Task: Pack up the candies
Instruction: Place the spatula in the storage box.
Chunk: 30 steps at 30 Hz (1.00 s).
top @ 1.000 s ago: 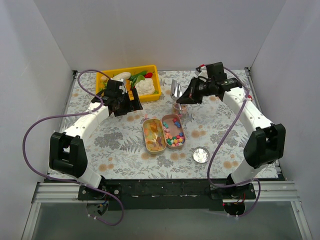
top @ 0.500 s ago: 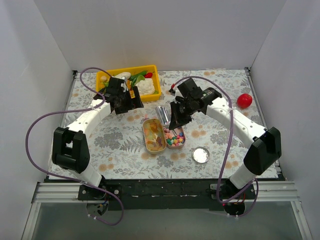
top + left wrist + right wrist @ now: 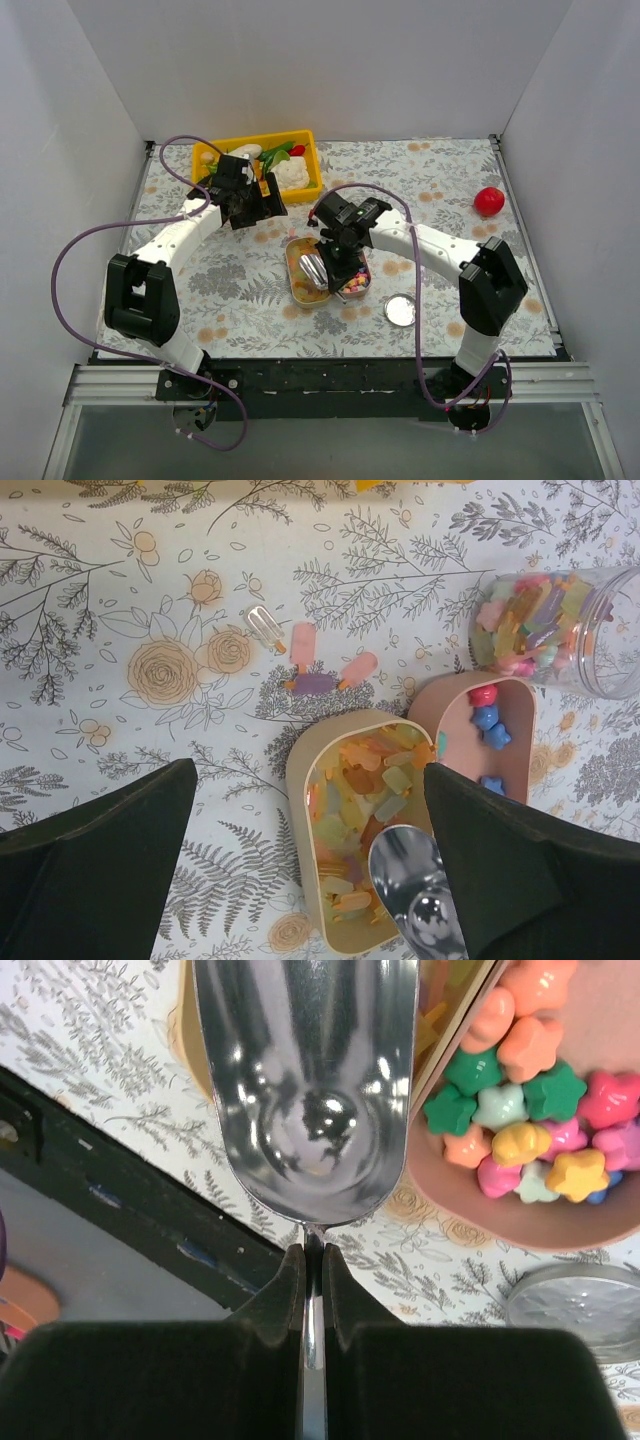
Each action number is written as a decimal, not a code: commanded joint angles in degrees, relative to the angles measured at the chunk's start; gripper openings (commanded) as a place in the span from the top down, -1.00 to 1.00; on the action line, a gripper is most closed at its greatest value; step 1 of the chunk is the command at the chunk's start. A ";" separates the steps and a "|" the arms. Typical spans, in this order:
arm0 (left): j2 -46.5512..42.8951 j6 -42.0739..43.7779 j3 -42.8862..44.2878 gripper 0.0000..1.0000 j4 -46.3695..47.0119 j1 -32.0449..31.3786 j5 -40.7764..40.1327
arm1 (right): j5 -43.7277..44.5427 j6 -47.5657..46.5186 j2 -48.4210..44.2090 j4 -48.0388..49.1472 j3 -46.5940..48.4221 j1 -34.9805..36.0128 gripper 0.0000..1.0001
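Note:
Two oval tins sit side by side. The left tin point(image 3: 303, 283) point(image 3: 352, 820) holds translucent yellow-orange candies point(image 3: 375, 780). The right tin point(image 3: 356, 284) point(image 3: 520, 1215) holds pastel star-shaped candies point(image 3: 530, 1130). My right gripper point(image 3: 336, 252) point(image 3: 314, 1255) is shut on the handle of the metal scoop point(image 3: 314, 270) point(image 3: 310, 1080) point(image 3: 415, 890). The scoop's bowl hangs over the left tin and looks empty. A clear jar point(image 3: 560, 630) of mixed candies lies behind the tins. My left gripper point(image 3: 246, 207) point(image 3: 320, 875) is open and empty, hovering left of and behind the tins.
Four loose candies point(image 3: 305, 670) lie on the floral cloth behind the tins. A round lid point(image 3: 401, 310) point(image 3: 580, 1300) rests in front of the right tin. The yellow tray point(image 3: 303, 182) of toy vegetables stands at the back left, a red ball point(image 3: 489, 201) at the far right.
My right arm has swung from the jar at the back toward the left and front, carrying the scoop over the left tin. The left arm has hardly moved.

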 commanded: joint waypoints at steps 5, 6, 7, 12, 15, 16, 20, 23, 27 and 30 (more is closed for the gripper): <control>-3.06 -0.23 -1.69 -0.96 -1.21 0.25 0.05 | 1.92 -0.47 4.16 6.16 1.46 0.52 0.97; -2.98 -0.14 -1.70 -0.96 -1.30 0.25 0.05 | 2.01 -0.47 4.95 6.43 1.81 0.60 0.97; -2.89 -0.06 -1.43 -0.96 -1.65 0.25 -0.21 | 1.84 -0.56 5.31 6.61 1.90 0.60 0.97; -2.62 0.65 -0.56 -0.96 -2.70 0.25 -0.39 | 0.87 -0.82 7.77 6.87 2.08 0.78 0.97; -2.80 1.09 -0.03 -0.96 -3.49 0.25 -1.00 | 1.22 -1.00 8.39 6.79 1.99 0.87 0.92; -2.97 1.18 0.24 -0.96 -3.58 0.25 -1.09 | 1.40 -1.09 8.47 6.70 2.42 0.95 0.85; -3.24 1.09 0.76 -0.96 -3.94 0.25 -1.36 | 2.89 -1.09 7.77 5.38 4.35 0.95 0.16; -3.68 1.09 1.38 -0.96 -4.02 0.25 -1.62 | 4.91 -0.82 5.94 3.45 5.68 0.95 -0.07; -4.29 1.09 2.43 -0.96 -4.55 0.25 -2.23 | 6.67 0.32 2.07 2.57 6.82 0.78 -0.25; -5.00 1.44 3.22 -0.96 -4.64 0.25 -2.41 | 7.98 1.46 -0.92 1.95 7.52 -0.10 -0.30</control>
